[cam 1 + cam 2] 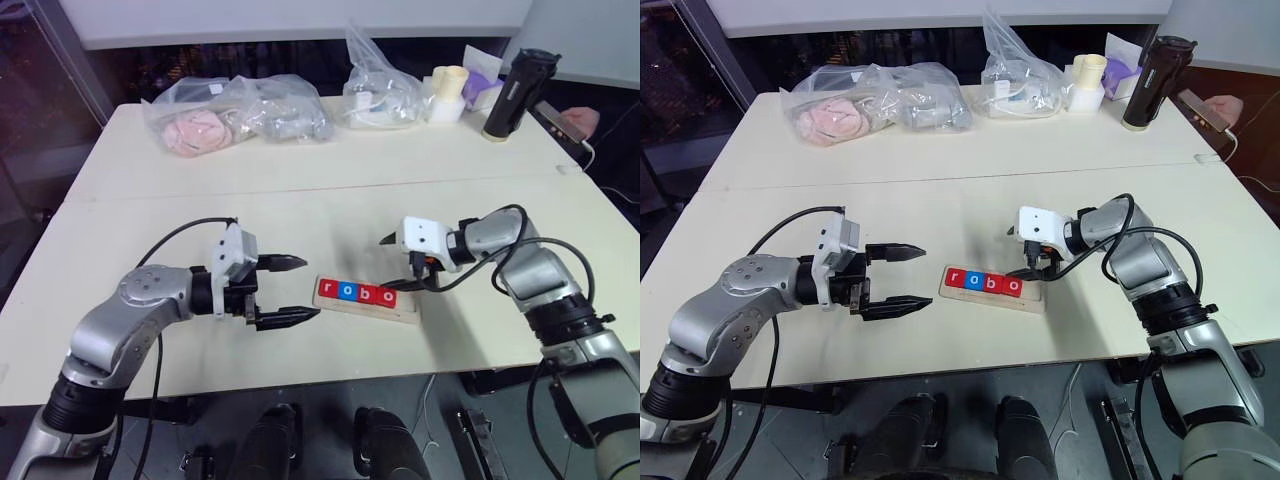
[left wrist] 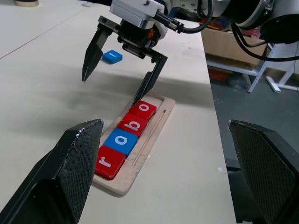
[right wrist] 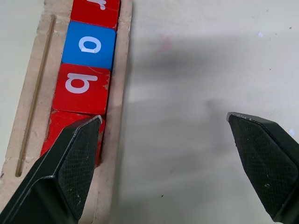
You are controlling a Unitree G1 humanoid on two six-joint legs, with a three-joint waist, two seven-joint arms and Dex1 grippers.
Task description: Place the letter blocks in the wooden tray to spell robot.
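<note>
Four flat square letter blocks (image 2: 126,136) are sitting in the pale wooden tray (image 2: 150,147) spelling "robo", leaving the end slot free. The blue "t" tile (image 2: 112,56) is lying on the cream table (image 1: 300,210) beyond the right gripper (image 2: 122,72), which is hanging spread and empty over the tray's end, probably to fetch it. The left gripper (image 1: 286,291) is waiting beside the tray, spread and empty.

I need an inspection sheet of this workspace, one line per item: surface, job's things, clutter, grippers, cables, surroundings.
Surface: pale table, two tops joined by a seam.
Job's things: wooden tray holds four letter blocks reading r, o, b, o; last slot empty. Blue block lies loose on the table beyond the right gripper.
Clutter: plastic bags, black bottle, a cup and purple box at the far edge.
Grippers: left gripper open, beside the tray's r end; right gripper open, one finger at the tray's last o.
Cables: black cables loop along both arms.
Surroundings: a person's hand with a phone at the far right.
</note>
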